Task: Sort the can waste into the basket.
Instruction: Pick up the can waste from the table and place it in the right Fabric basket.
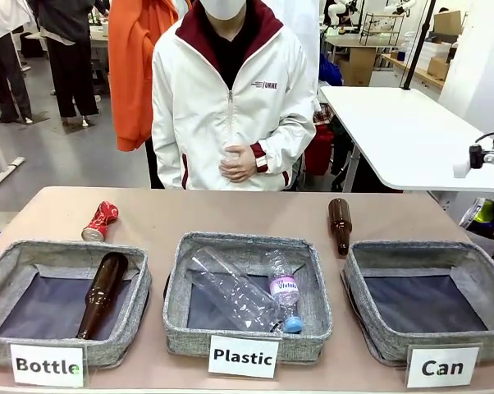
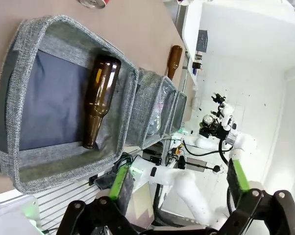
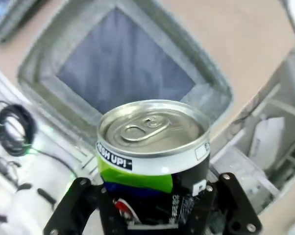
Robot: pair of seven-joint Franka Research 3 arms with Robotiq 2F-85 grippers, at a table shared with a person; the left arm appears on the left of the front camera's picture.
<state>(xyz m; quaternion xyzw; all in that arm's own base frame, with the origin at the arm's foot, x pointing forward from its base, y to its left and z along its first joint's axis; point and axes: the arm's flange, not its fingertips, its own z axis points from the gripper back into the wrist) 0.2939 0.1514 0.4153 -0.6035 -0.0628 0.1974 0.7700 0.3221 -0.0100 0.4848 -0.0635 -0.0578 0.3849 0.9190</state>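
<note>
Two cans: above the basket at the table's near right corner, right jaws pinch the dark can by its thin, probably dentable wall. Smaller, the crushed red can lies near the far left corner, likely light, graspable across its middle; left jaws spread.

Red: crushed can, ten o'clock. Silver top, black body, green-blue patches: dark can. Grey weave, dark floor: basket.
</note>
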